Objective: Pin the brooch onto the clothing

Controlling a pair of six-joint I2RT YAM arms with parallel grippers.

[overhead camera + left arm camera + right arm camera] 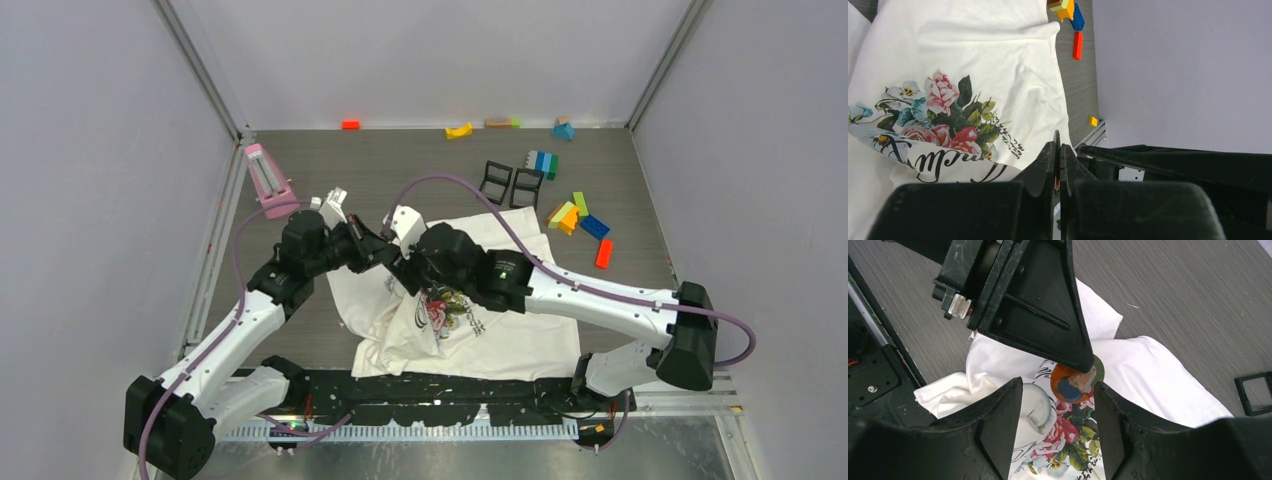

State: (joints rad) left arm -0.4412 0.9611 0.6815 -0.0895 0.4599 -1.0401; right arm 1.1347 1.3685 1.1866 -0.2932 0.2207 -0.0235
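Brooch (1071, 385): round, orange and blue, pinched at the tip of the left hand (1082, 364). In the left wrist view that hand's fingers are closed flat together with only a thin edge showing between them, so we read it as clamped on the brooch. It hangs over the rose print of the shirt (530, 345), which lies crumpled, print up, on the table (400, 170) at the near middle. The brooch doesn't touch the cloth but is held well above it.

Right hand (1057, 386) is wide open and grips nothing. Its fingers straddle the brooch, one on each side, and don't touch it as far as we can see. A clear round piece (1036, 407) sits by one finger's inner face; we can't tell what it is.

Our read: this is a handover step, with the brooch held well above the print and not yet pinned. The next move calls for getting the brooch into the right hand. The right hand has to grip the brooch so it doesn't drop when the left opens. The hands are nearly touching, so small moves only.
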